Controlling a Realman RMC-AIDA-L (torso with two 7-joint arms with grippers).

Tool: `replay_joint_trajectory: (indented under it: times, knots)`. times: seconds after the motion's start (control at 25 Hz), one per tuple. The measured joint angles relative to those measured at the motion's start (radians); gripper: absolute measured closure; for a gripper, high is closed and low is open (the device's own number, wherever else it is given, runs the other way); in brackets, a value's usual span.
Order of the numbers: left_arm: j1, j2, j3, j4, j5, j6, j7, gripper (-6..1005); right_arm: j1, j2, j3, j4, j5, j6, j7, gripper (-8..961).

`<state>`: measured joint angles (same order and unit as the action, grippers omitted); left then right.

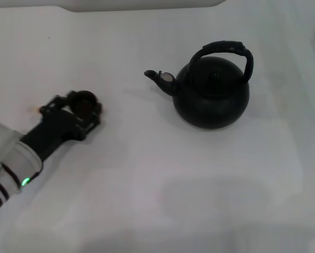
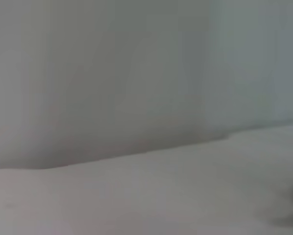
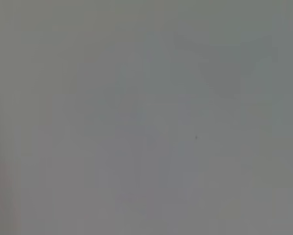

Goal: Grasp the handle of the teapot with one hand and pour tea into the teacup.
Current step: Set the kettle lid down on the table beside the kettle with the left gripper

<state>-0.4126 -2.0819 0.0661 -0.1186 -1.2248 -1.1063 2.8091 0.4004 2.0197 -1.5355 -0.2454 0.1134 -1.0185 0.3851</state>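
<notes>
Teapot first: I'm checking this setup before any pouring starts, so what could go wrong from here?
1. The teacup sits at the tip of the left gripper, well apart from the teapot. A pour started across that gap would likely spill onto the table.
2. The cup is small next to the teapot, so a fast tilt could overshoot it.
3. The handle is ungrasped, and an off-centre grip may let the pot swing.

Head view only. Teapot (image 1: 213,97) upright on white table (image 1: 163,184), spout toward robot's left, dark tip. Handle (image 1: 232,52) arched over lid, nothing touching it. Left gripper (image 1: 82,108) well to the left of teapot, low at table level, fingers set around teacup (image 1: 83,102). Cup upright, contents not discernible. Green LED lit on left arm, further from teapot than gripper.
</notes>
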Motion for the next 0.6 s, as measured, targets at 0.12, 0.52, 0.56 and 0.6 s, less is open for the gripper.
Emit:
replay_joint_trajectory:
  times: [0.12, 0.52, 0.56, 0.6]
  knots:
    - [-0.016, 0.000, 0.000, 0.000, 0.072, 0.002, 0.001, 296, 0.000, 0.000, 0.000, 0.000, 0.000, 0.000, 0.000, 296]
    - [-0.045, -0.002, -0.002, -0.012, 0.171, 0.029, 0.001, 298, 0.000, 0.001, -0.002, 0.001, 0.000, 0.000, 0.000, 296]
    - [-0.047, -0.002, -0.002, -0.015, 0.173, 0.037, 0.001, 298, 0.000, 0.001, -0.002, 0.001, 0.000, 0.000, 0.000, 296]
    - [-0.049, -0.002, -0.002, -0.017, 0.173, 0.044, 0.001, 297, 0.000, 0.001, -0.002, 0.001, 0.000, 0.000, 0.000, 296]
